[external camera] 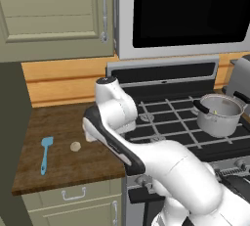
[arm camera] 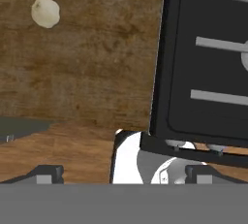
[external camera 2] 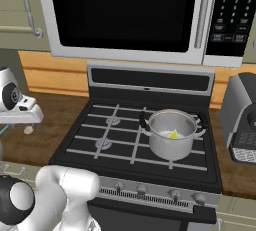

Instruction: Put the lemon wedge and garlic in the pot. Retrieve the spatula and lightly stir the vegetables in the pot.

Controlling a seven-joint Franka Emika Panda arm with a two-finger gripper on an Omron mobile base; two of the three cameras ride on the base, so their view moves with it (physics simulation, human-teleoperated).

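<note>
Claw [arm camera: 124, 172] spread wide and empty over the wooden counter [external camera: 63, 122], garlic [arm camera: 45, 12] at its eleven o'clock awaiting pickup; lemon wedge [external camera 2: 173, 134] already lies in the pot [external camera 2: 172, 140]; spatula [external camera: 45, 154] untouched.

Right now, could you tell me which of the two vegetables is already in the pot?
The lemon wedge: the yellow piece inside the pot on the stove. The beige garlic lies on the wooden counter.
</note>
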